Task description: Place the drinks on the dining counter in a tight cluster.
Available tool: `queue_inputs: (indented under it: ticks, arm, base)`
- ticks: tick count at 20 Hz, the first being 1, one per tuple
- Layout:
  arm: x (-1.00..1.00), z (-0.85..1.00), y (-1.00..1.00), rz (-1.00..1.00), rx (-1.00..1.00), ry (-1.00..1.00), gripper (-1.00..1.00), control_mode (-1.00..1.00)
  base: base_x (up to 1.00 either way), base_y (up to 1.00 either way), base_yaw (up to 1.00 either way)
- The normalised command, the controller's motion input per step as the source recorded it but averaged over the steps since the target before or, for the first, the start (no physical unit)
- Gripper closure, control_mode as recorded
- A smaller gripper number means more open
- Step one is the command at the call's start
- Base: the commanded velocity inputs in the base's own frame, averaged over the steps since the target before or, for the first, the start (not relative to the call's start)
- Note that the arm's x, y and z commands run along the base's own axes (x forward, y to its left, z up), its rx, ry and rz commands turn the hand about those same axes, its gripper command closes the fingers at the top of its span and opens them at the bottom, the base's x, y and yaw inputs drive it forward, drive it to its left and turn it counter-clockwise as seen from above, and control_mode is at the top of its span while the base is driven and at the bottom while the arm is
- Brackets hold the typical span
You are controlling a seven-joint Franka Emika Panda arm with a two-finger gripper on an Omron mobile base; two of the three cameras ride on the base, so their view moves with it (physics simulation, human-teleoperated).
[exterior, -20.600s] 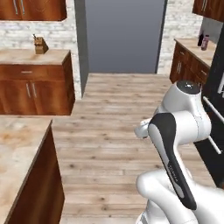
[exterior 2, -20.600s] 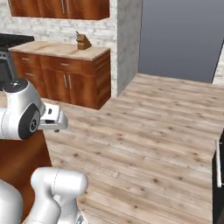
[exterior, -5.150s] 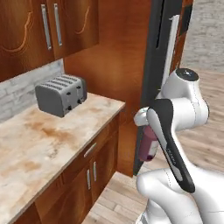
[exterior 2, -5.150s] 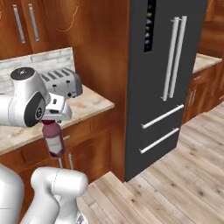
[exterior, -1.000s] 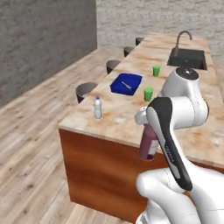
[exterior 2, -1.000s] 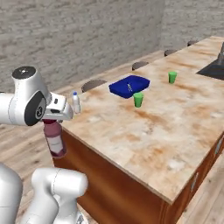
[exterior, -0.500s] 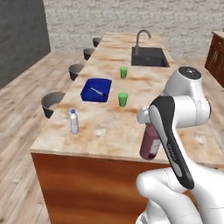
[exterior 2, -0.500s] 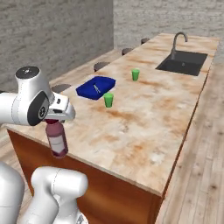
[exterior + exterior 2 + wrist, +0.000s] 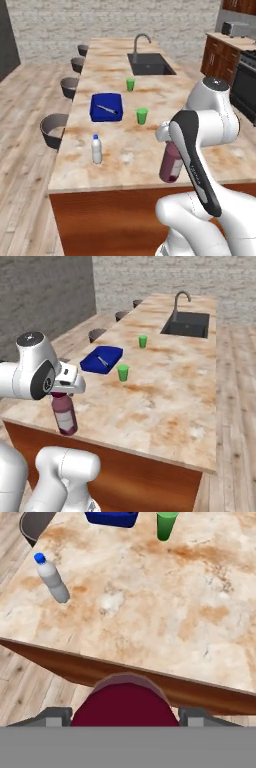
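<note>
Juice bottle [image 9: 171, 164] is hanging upright in the end effector [image 9: 62, 395] gripping its neck, just short of the worktop [image 9: 130, 150] edge, with the water bottle [image 9: 96, 149] standing ahead-left.

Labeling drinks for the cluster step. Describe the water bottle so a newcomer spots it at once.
Find the long marbled dining counter with the inset sink. At its near end, on the stool side, short of the blue tray, stands the water bottle, upright and alone. It is small, pale and blue-capped, unlike the green cups or the maroon bottle in the gripper.
</note>
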Motion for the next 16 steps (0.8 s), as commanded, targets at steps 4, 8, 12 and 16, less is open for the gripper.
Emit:
queue_inputs:
  ticks: [4, 8, 12, 16]
  arm:
    - [0.0, 0.0, 0.0, 0.0, 0.0, 0.0, 1.0, 1.0]
    - [0.0, 0.0, 0.0, 0.0, 0.0, 0.0, 1.0, 1.0]
    - [0.0, 0.0, 0.0, 0.0, 0.0, 0.0, 1.0, 1.0]
    - [0.0, 0.0, 0.0, 0.0, 0.0, 0.0, 1.0, 1.0]
  base:
    - [0.13, 0.64, -0.33]
    - [0.31, 0.59, -0.25]
    - [0.54, 0.48, -0.19]
    - [0.64, 0.03, -0.04]
